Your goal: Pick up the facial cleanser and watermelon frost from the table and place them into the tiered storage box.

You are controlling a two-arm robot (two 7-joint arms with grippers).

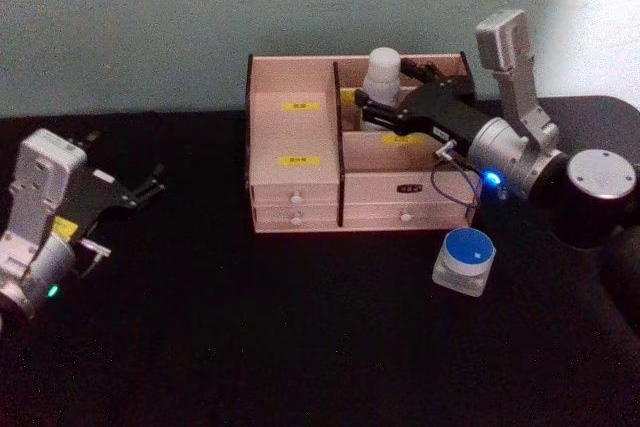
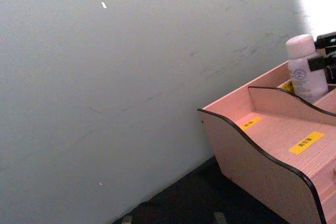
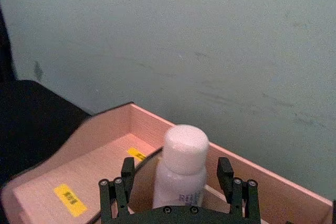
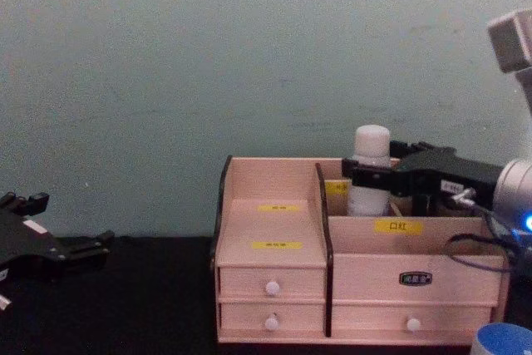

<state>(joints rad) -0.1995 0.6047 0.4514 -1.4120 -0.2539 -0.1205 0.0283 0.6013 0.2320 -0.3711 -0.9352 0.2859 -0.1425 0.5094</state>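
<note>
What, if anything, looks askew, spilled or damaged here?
Nothing stands out. The facial cleanser stands upright in the back compartment of the tiered storage box, between the fingers of the open right gripper. The watermelon frost sits upright, lid on, on the table. The left gripper rests at the left.

- A yellow label (image 4: 399, 226) on the front wall of the right compartment of the storage box (image 4: 366, 265) reads "口红".
- The left steps' two yellow tags (image 4: 276, 244) carry dark print too small to read.
- A dark badge (image 4: 415, 278) on the front panel above the wide right drawer has pale lettering that cannot be read.
- The white bottle (image 3: 181, 169) bears bluish print, with no word legible.
</note>
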